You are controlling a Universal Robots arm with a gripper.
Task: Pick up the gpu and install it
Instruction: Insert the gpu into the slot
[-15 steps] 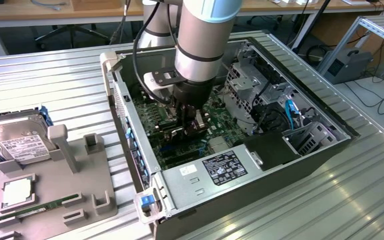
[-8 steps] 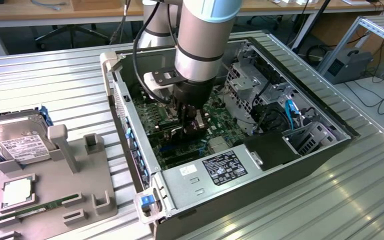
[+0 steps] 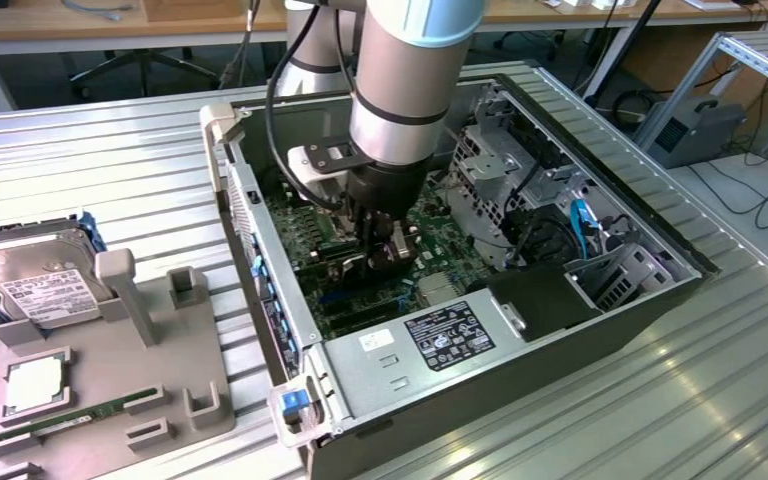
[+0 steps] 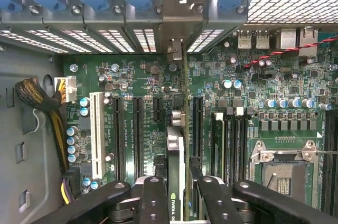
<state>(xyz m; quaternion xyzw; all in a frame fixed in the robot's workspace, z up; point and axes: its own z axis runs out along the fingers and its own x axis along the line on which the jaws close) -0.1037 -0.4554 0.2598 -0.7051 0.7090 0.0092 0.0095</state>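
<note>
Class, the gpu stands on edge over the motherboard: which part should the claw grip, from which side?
The top long edge, squeezing its two flat faces, coming straight down into the open case. The gpu is thin and stands upright, so only those faces give the claw flat contact.

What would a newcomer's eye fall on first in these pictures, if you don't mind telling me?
First, the robot arm reaching into the open computer case in the middle of the exterior view. In the wrist view, its gripper clamps the gpu edge-on over the slots of the green motherboard. On the exterior view's left, a hard drive lies on a grey tray.
</note>
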